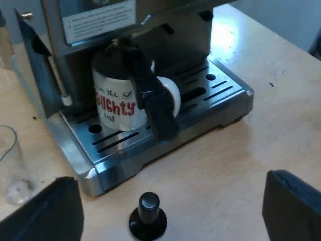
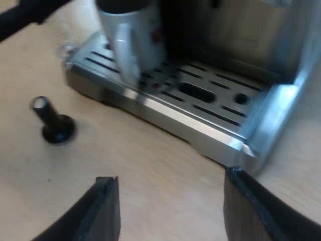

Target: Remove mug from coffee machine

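A white mug (image 1: 118,103) with red lettering stands on the espresso machine's slotted drip tray (image 1: 215,93), under the brew head. The holder's dark handle (image 1: 150,95) slants down across the mug, next to its white handle. My left gripper (image 1: 170,201) hovers open over the table before the tray, with nothing between its fingers (image 1: 45,213). My right gripper (image 2: 170,188) is also open and empty, low over the table near the tray's (image 2: 200,118) corner, with the mug (image 2: 133,40) standing farther along the tray.
A tamper with a black knob (image 1: 148,216) stands on the wooden table just before the tray, close to my left gripper; the tamper (image 2: 52,123) is also some way from my right gripper. A measuring glass (image 1: 10,165) stands beside the machine.
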